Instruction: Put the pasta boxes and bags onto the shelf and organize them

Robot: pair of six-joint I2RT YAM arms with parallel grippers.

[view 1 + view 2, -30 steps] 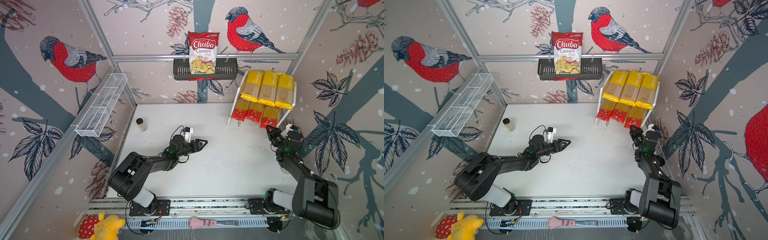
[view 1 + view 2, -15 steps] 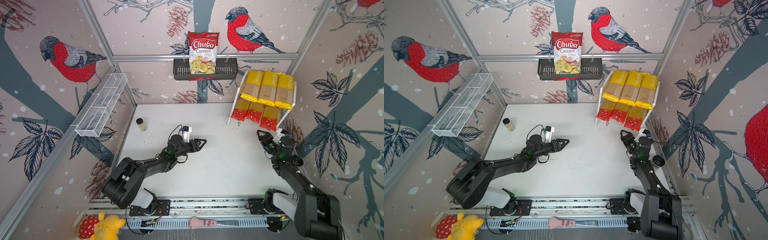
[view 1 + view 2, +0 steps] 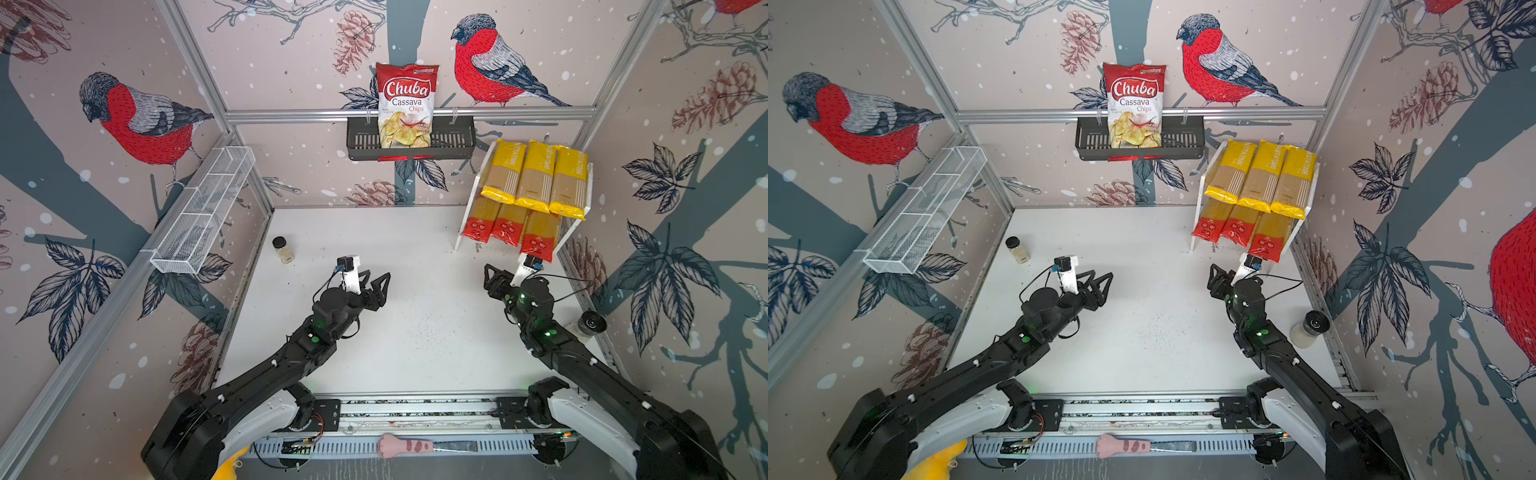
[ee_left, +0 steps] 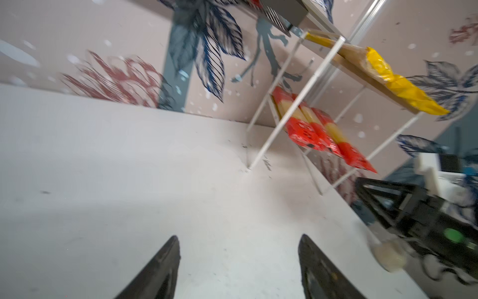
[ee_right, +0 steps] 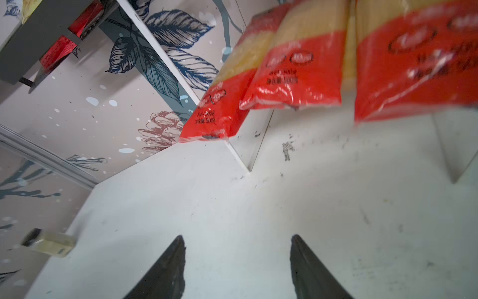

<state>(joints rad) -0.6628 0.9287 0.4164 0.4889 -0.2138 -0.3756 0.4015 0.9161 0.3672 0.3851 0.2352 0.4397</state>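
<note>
Pasta packets (image 3: 536,178) lie colour-sorted on the shelf (image 3: 589,187), yellow above red. Both arms' jaws stand open and empty, so nothing seems left to place.

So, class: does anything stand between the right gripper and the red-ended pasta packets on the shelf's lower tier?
Nothing visible does. The right gripper, jaws open and empty, faces the red-ended packets with only bare table between.
</note>
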